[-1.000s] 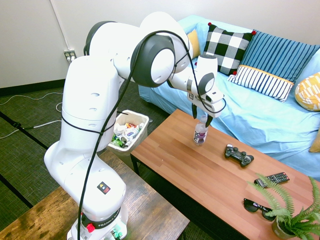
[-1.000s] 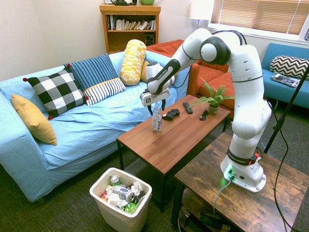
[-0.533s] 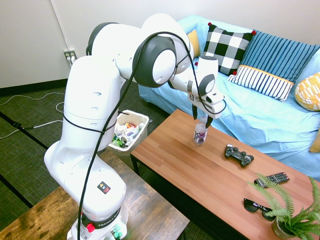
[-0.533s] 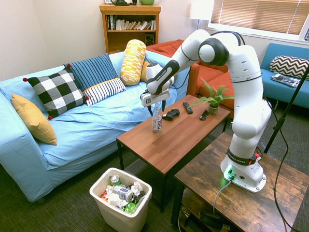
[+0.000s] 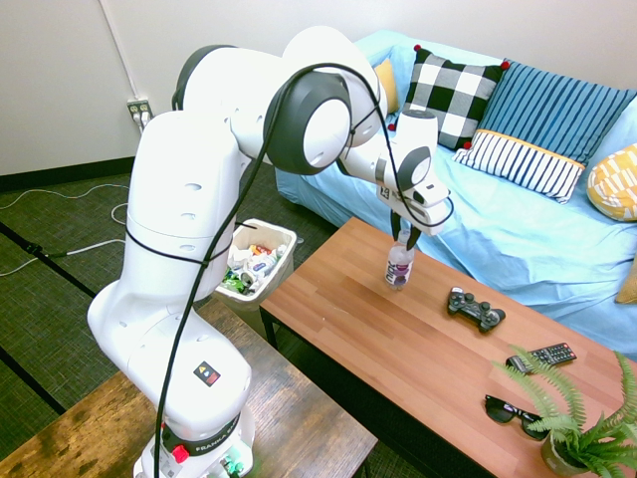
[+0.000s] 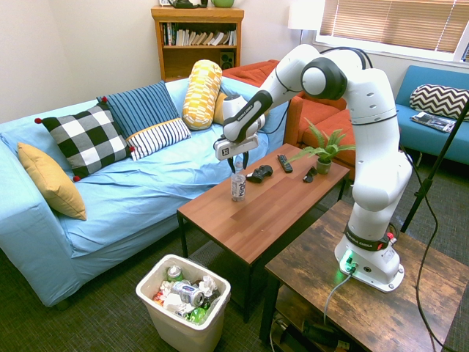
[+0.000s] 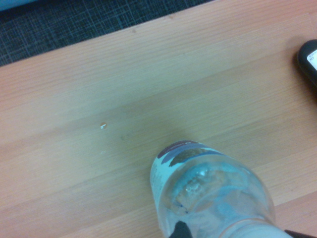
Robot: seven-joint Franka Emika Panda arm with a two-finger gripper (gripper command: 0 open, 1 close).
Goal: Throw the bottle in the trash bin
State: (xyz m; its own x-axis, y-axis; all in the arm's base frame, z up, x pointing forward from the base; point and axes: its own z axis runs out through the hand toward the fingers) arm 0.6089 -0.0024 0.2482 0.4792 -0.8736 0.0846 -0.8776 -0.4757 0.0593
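Clear plastic bottle with purple-and-white label (image 5: 398,271) upright on brown wooden bench (image 5: 333,299); black-fingered claw (image 5: 404,242) gripping its top, presumably for lifting toward white plastic bin (image 6: 185,331) beside bench.

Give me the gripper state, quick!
Gripper: closed around the upper part of the bottle, which stands upright on the table; how firm the grip is can't be told.

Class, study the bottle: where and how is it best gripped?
Probably by the narrow neck of the bottle, approached from above with one finger on either side: it stands upright on the coffee table, its top open to reach, and widens below into the labelled body.
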